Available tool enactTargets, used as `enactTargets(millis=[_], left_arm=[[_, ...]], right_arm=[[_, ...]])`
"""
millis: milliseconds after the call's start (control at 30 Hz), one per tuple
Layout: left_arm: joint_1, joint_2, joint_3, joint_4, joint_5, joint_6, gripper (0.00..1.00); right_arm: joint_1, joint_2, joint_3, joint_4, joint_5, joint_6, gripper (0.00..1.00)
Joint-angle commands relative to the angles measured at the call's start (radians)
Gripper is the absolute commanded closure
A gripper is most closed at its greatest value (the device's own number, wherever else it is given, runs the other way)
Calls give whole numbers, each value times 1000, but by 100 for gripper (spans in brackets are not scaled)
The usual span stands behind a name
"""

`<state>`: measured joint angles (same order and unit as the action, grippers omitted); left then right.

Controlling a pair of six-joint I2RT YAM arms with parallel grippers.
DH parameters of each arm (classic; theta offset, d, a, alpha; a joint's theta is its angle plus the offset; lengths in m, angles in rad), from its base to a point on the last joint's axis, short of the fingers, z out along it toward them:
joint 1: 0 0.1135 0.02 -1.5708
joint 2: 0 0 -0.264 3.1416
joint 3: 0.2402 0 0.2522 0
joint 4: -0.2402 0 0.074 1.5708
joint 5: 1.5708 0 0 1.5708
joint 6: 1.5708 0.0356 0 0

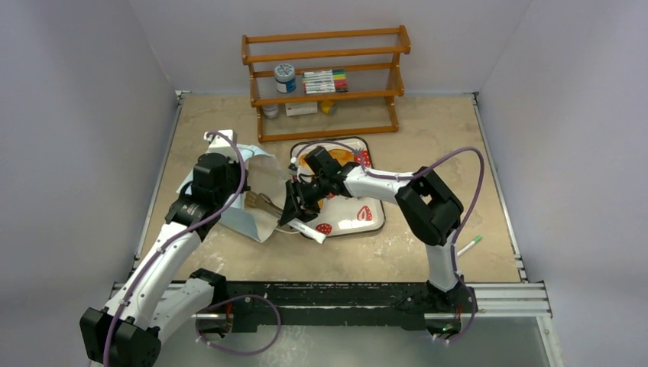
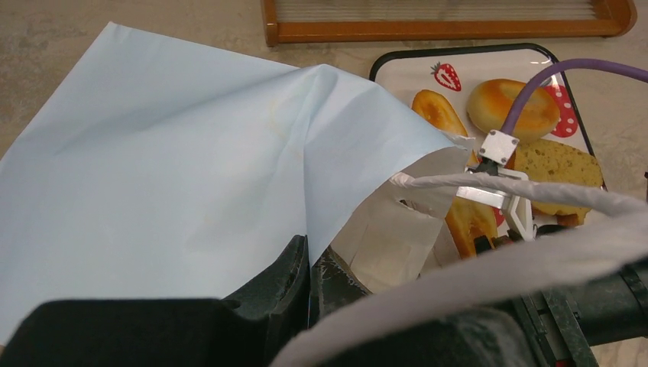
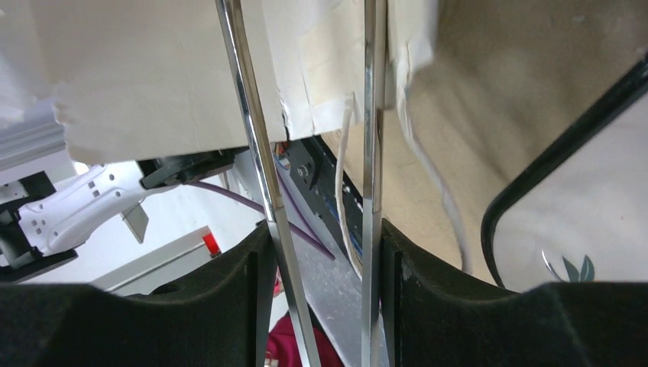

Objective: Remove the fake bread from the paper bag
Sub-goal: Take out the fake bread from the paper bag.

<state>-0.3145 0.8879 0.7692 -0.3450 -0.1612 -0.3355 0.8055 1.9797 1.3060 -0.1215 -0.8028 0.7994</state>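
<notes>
On the table [image 1: 443,138], the paper bag [image 2: 153,168] lies beside the tray [image 1: 348,223], where several pieces of fake bread [image 2: 512,107] rest. Left fingers [image 2: 283,283] are clenched on the bag's edge; right fingers [image 3: 221,290] grasp metal tongs [image 3: 372,115] at its mouth. Emptying seems well along, though I cannot tell if any piece is inside. Next, the tongs should probe deeper and pinch whatever is there.

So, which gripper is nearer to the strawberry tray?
Right. The right gripper, holding metal tongs, is at the left edge of the tray; the left gripper clamps the paper bag, farther left.
</notes>
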Motion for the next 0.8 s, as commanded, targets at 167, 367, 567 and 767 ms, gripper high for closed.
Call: enactTargets(millis=[167, 367, 567, 767], left_arm=[[-7, -11, 0, 59, 66, 75, 100], [-17, -11, 9, 40, 88, 99, 100], [-41, -1, 38, 3, 103, 122, 100], [-63, -9, 46, -28, 95, 127, 100]], right_arm=[[10, 78, 138, -41, -68, -3, 51], [20, 123, 178, -53, -73, -3, 51], [31, 165, 230, -59, -77, -2, 50], [51, 216, 290, -54, -75, 8, 50]])
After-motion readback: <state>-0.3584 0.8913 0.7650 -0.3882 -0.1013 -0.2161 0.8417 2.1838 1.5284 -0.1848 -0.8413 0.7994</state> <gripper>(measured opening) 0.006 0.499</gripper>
